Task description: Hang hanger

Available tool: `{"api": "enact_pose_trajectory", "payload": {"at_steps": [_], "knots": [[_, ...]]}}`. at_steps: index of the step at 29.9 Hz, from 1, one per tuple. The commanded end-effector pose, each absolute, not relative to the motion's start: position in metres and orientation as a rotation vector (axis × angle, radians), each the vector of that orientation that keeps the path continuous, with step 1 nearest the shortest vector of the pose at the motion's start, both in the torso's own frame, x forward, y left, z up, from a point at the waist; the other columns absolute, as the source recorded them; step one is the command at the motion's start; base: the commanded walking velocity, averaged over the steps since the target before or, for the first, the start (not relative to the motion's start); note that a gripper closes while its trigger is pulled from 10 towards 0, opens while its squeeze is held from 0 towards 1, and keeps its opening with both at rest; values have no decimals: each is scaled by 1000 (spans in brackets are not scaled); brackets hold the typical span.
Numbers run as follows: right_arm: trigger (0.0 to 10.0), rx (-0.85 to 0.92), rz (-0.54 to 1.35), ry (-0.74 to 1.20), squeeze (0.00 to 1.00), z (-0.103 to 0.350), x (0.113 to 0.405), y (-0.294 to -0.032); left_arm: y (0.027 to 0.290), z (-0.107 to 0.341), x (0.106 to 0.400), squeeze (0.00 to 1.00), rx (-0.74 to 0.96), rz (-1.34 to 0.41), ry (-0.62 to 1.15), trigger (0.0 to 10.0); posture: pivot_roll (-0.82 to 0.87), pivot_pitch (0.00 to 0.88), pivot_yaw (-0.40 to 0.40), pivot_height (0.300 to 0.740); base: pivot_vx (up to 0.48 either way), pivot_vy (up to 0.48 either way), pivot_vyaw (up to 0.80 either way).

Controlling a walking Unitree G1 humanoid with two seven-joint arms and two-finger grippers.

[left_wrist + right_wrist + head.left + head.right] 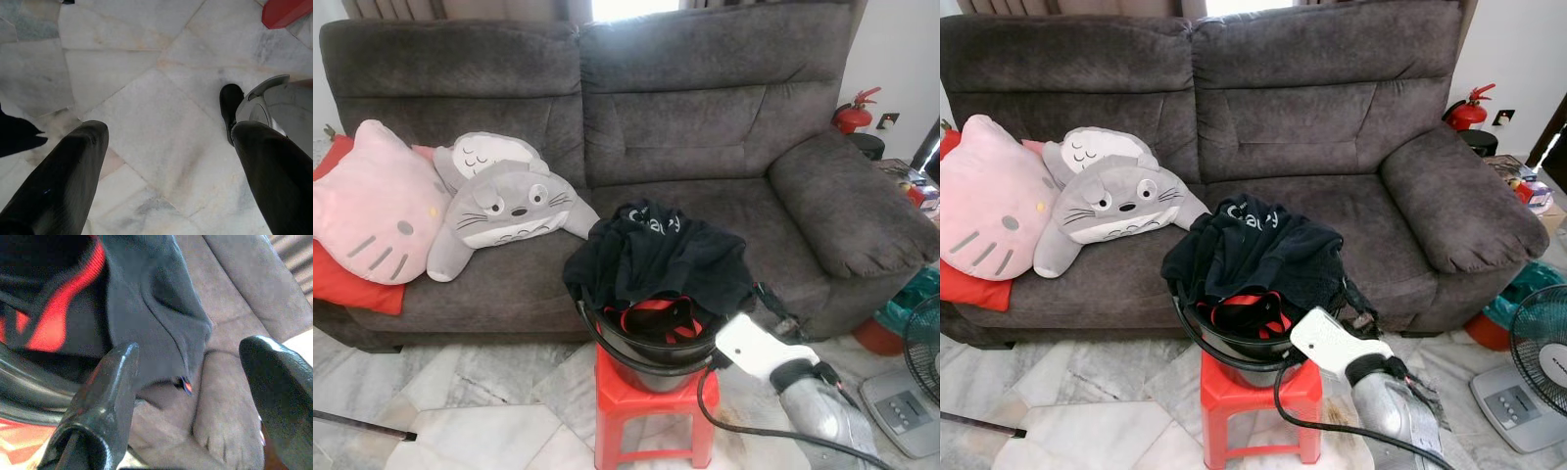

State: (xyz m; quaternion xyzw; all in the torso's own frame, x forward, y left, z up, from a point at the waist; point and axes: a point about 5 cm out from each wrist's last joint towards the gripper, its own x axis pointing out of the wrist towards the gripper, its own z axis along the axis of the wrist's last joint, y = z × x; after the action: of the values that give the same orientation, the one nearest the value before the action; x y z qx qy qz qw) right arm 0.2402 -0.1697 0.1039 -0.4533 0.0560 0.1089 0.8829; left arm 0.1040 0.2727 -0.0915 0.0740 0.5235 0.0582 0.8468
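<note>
a: room on the sofa [705, 127]?
b: right seat is bare; plush toys [499, 201] fill the left.
a: ahead?
b: bucket [656, 352] heaped with dark clothes [656, 250] on a red stool [651, 411].

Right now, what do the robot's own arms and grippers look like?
The right arm is shiny silver metal with a black collar, a white wrist housing and a black cable looping off it. Each gripper has two long, glossy black fingers with rounded tips: right gripper, left gripper.
</note>
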Motion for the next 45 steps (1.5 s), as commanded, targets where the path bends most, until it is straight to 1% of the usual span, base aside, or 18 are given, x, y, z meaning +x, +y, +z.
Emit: {"api": "enact_pose_trajectory", "payload": {"at_steps": [1,4,11,26,45], "knots": [[10000,-938,263,129,0,99,240,-166,279,-91,100,0,165,136,1121,10000,-108,0,44,716,0,0,0],[10000,-910,301,122,0,98,240,-162,279,-91,99,0,162,142,1125,10000,-107,0,44,716,0,0,0],[10000,-888,325,107,0,98,241,-159,280,-92,95,0,162,145,1132,10000,-107,0,45,716,0,0,0],[10000,-904,300,115,0,92,252,-171,277,-93,95,0,163,144,1129,10000,-101,0,46,716,0,0,0],[10000,-891,354,59,0,93,269,-162,276,-93,96,0,173,136,1127,10000,-87,0,47,716,0,0,0]]}}
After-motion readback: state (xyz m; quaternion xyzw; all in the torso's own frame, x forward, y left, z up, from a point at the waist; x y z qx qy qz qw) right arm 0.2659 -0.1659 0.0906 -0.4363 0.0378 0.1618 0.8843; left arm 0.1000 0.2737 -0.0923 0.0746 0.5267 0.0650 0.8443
